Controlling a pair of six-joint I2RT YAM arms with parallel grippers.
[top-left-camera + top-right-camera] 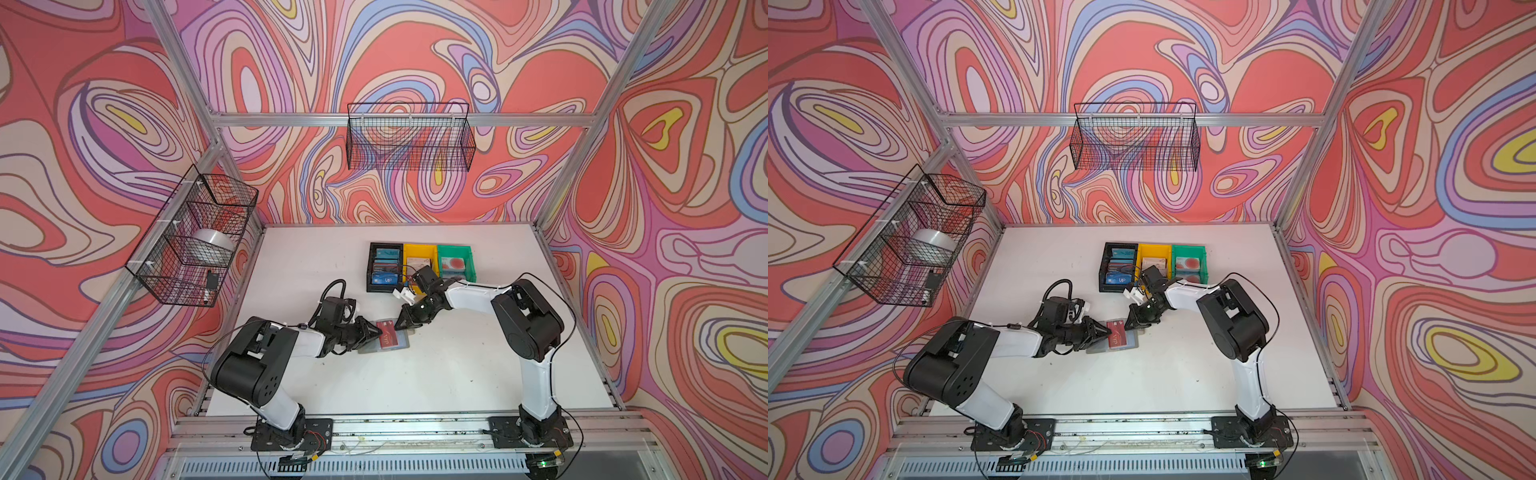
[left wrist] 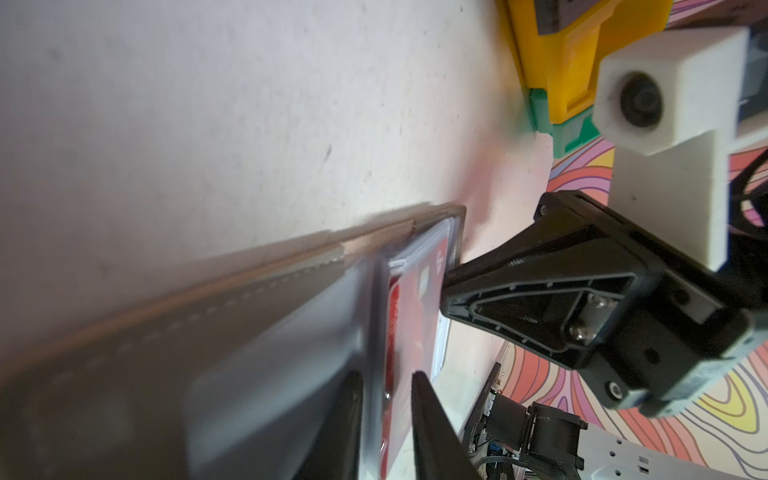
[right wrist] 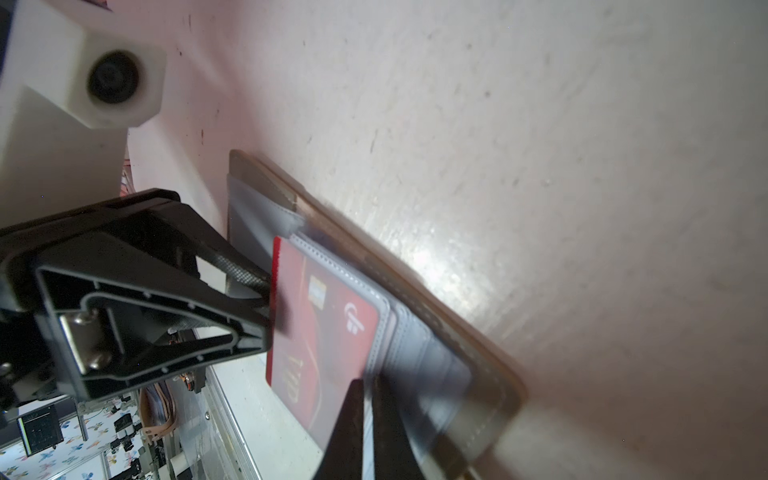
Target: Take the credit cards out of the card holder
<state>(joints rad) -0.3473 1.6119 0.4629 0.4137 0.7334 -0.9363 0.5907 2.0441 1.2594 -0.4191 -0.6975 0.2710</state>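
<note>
Now red card (image 1: 390, 333) sits between left gripper's closing fingers; right gripper (image 1: 401, 328) clamps card sleeve (image 1: 404, 344) edge.

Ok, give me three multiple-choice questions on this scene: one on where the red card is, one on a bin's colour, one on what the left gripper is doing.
1. Where is the dark red plastic "VIP" card?
A. Flat on the bare table
B. Partly inside the open grey book-style card holder, in a clear sleeve
C. In a wire basket

2. What colour is the middle plastic bin in the row of three?
A. Green
B. Black
C. Yellow

3. How is the left gripper?
A. Closing on the card's edge
B. Wide open above the table
C. Shut on a wire basket

Answers: 1 B, the right wrist view shows one end tucked in the sleeve. 2 C, it sits between the black bin and the green bin. 3 A, its fingers are closing on the card's free edge.
</note>
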